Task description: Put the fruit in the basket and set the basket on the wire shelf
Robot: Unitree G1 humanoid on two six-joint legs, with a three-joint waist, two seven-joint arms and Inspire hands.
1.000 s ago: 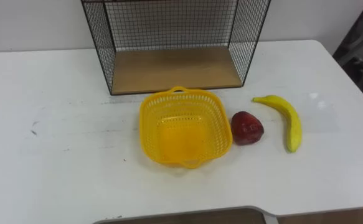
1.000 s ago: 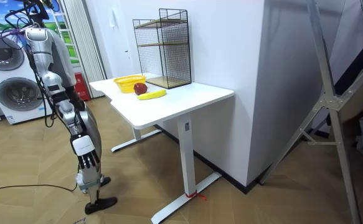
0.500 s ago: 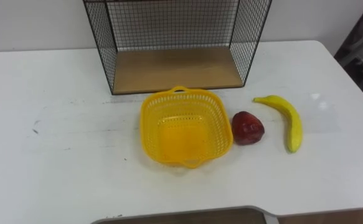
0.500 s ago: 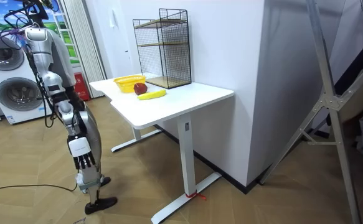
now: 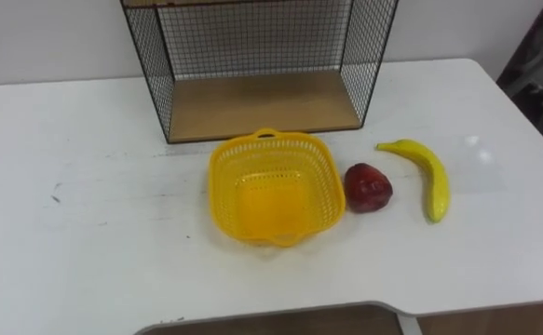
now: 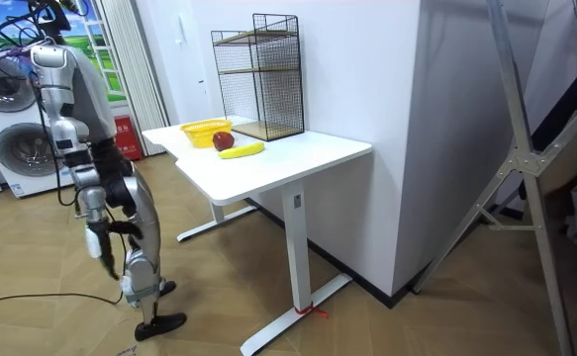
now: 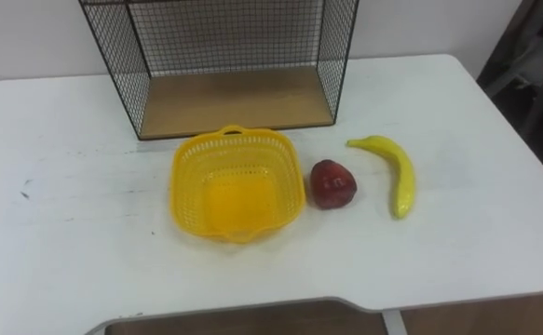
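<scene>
Right hand [image 6: 98, 243] hangs beside the thigh; its fingers are open. On the white bench [image 5: 75, 242]: latticed yellow plastic basket [image 5: 224, 191], rounded red fruit [image 5: 369, 188], curved banana [image 5: 428, 177], black wire shelf [image 5: 257, 104].

You have the yellow lattice basket [image 5: 224, 186] upright and empty on the white table [image 5: 85, 242]; the dark red apple [image 5: 368, 188] sits right against its right rim, though you cannot tell whether they touch; the curved yellow banana [image 5: 427, 177] lies flat further right, apart from the apple; the black wire shelf [image 5: 262, 104], with a wooden bottom board, stands just behind the basket.
</scene>
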